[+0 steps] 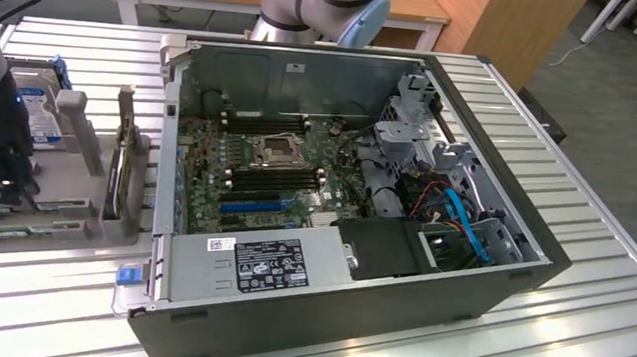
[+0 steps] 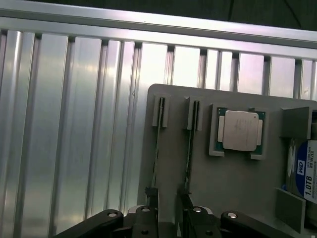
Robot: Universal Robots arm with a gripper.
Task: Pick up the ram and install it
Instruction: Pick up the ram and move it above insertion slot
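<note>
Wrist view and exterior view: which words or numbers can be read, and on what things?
"WD", "1.0TB": blue label of the silver hard drive.
Black and white stickers on the grey power supply box: too small to read.
Square silver CPU chip: nothing readable.

Even bright overhead light — glare streaks on ribbed metal table (image 2: 79, 124); computer case (image 1: 303, 83) interior shadowed, dim.

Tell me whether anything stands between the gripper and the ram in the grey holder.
Nothing visible does. The open gripper hangs over the grey holder, close to the ends of two thin ram sticks standing on edge in their slots, with nothing between. The CPU chip sits apart in its own pocket.
</note>
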